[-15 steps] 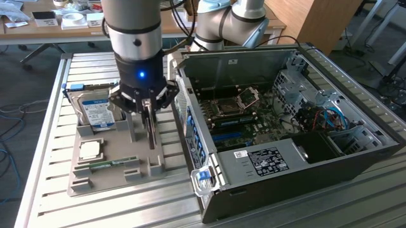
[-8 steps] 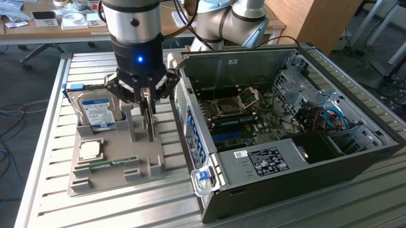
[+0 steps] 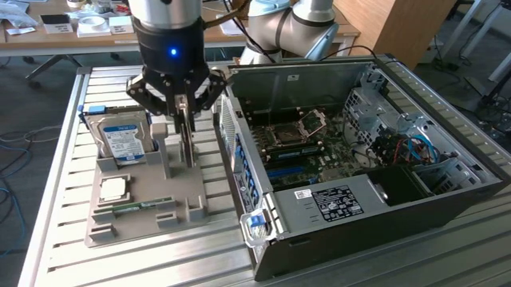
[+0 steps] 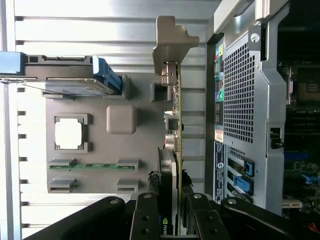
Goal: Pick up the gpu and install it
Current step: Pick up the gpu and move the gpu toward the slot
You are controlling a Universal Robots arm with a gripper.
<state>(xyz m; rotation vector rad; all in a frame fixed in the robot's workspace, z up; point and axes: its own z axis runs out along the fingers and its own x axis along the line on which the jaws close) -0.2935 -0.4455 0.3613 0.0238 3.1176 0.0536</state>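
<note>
While the gpu (image 3: 188, 142) hangs on edge over the grey parts tray (image 3: 136, 224), just to the exterior view's left of the open computer case (image 3: 447, 197), your claw (image 3: 182, 110) pinches its upper edge, one finger pressed to each face. Treat the card as light, stiff and fragile: it is a thin board with exposed parts. Grip the plain board edge, away from the pale metal bracket (image 4: 170, 42), and avoid twisting. Its lower edge is clear of the tray's slot.

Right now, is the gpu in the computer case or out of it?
Out. The gpu hangs on edge above the grey holder beside the case, directly beneath the gripper.
</note>
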